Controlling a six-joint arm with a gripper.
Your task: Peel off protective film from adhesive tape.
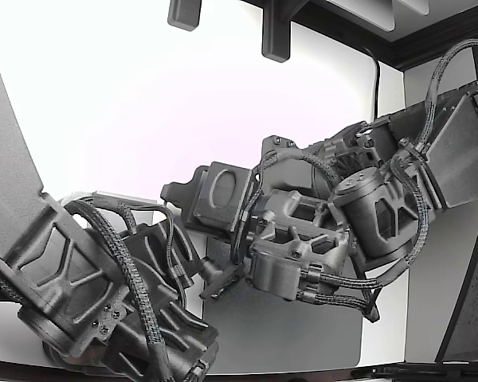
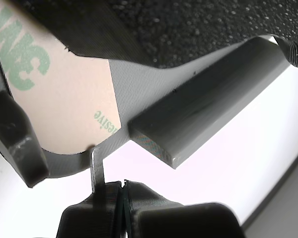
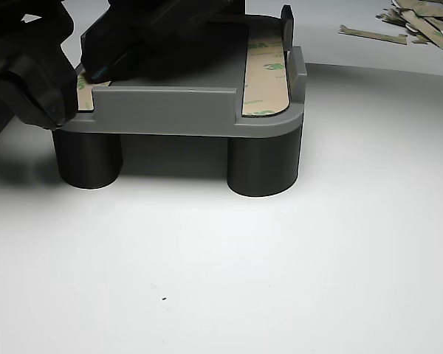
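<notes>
From the exterior view, two dark arms crowd over a grey tray (image 1: 303, 334) on the white table (image 1: 103, 95). The pincer (image 1: 215, 282) points down at the tray's near corner; from here I cannot tell how far its jaws stand apart.

In the wrist view, the pincer (image 2: 121, 186) has its two jaws pressed together, with only a thin seam between them. A thin grey tab (image 2: 96, 168) rises from the jaws to the edge of the tan film (image 2: 74, 94), which carries green lettering and lies on the tray just beyond the tips. A grey ridge (image 2: 208, 104) runs beside the film.

In the other view, the tray (image 3: 170, 110) stands on dark round legs (image 3: 264, 162). The pincer's dark tips are visible at the tray's near corner there. A second film strip (image 3: 267, 74) lies well apart from them, and peeled scraps (image 3: 421, 18) lie farther off on the table.
</notes>
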